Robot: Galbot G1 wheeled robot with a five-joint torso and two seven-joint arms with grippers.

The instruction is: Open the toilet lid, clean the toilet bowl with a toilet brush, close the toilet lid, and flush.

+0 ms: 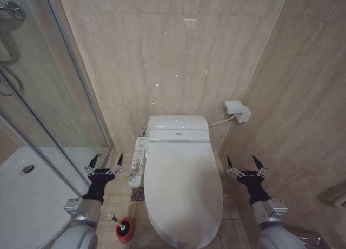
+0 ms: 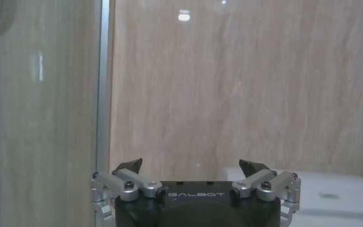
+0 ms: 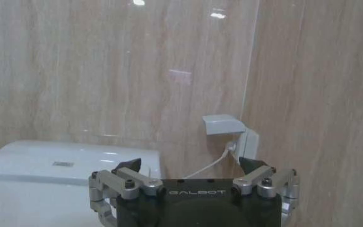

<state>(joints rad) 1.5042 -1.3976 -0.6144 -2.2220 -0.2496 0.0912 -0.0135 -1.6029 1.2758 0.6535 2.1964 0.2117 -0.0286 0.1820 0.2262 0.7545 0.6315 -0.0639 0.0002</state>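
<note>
The glossy white toilet lid point(image 1: 181, 189) lies flat and shut over the toilet bowl point(image 1: 162, 235), hiding its inside. A long white button panel point(image 1: 138, 161) runs along the bowl's left side. The toilet brush point(image 1: 116, 220) stands in its red cup holder point(image 1: 125, 231) on the floor left of the bowl, its thin white handle tilted. My left gripper point(image 1: 106, 162) point(image 2: 194, 166) hovers open left of the panel, holding nothing. My right gripper point(image 1: 246, 164) point(image 3: 194, 164) hovers open right of the lid, also holding nothing.
A glass shower screen point(image 1: 48, 97) and white shower tray point(image 1: 32, 200) stand at the left. Beige tiled walls close in behind and on the right. A white socket box point(image 1: 237, 111) point(image 3: 232, 132) with a cable sits on the right wall.
</note>
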